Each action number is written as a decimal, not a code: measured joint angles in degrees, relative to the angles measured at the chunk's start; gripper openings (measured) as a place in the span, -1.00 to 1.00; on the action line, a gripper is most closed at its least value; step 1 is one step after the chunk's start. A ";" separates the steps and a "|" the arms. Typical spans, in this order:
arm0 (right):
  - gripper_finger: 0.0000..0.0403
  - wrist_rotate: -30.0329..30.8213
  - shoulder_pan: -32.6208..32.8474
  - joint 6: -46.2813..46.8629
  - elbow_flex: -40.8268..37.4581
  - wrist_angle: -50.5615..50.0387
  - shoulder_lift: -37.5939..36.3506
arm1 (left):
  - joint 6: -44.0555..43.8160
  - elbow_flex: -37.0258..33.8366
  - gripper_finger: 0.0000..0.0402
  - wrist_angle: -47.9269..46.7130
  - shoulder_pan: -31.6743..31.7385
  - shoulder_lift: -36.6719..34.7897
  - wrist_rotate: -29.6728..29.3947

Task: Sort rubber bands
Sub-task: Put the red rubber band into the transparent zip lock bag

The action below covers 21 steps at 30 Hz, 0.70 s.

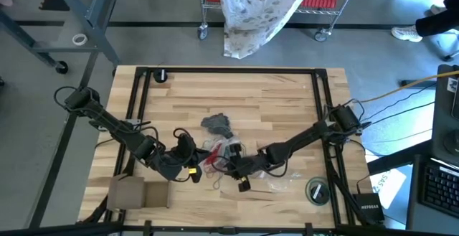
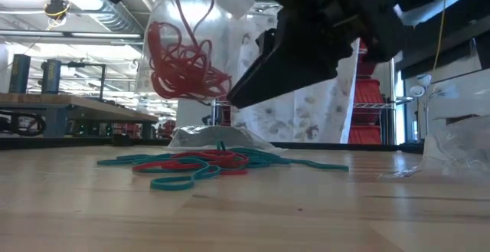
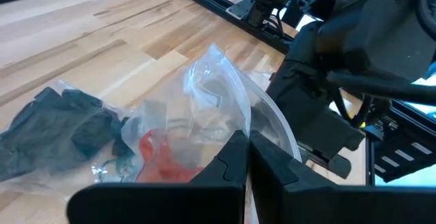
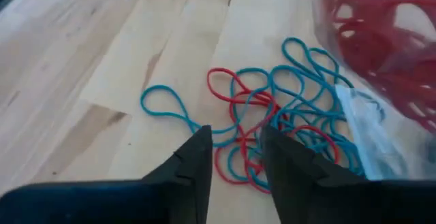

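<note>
Rubber bands (image 4: 272,122), thin teal and red loops, are lying tangled mid-table; we are parting the right gripper (image 4: 235,157) just above them (left gripper (image 3: 246,157) pinching a crinkly clear bag (image 3: 218,94)); bare wood surrounding.

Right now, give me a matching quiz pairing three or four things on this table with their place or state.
1. clear plastic bag of red rubber bands
2. loose teal and red rubber bands
3. left gripper
4. right gripper

a. fingers parted above the loose pile
b. lifted off the table
c. fingers shut on the bag
d. lying tangled on the wood

Pairs: 1-b, 2-d, 3-c, 4-a
</note>
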 joint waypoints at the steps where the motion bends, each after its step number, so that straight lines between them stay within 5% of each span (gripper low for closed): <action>1: -0.41 0.00 -0.18 -0.13 0.00 -0.11 0.00 | 0.00 0.00 -1.00 0.00 0.03 0.00 0.02; 10: -0.41 -4.45 -1.36 -2.59 -0.04 2.66 3.17 | 0.02 0.00 -1.00 0.07 0.03 0.00 0.00; 21: -0.57 -1.41 -1.73 -5.54 -0.02 5.59 7.65 | 0.42 0.01 -1.00 0.03 0.03 0.00 0.00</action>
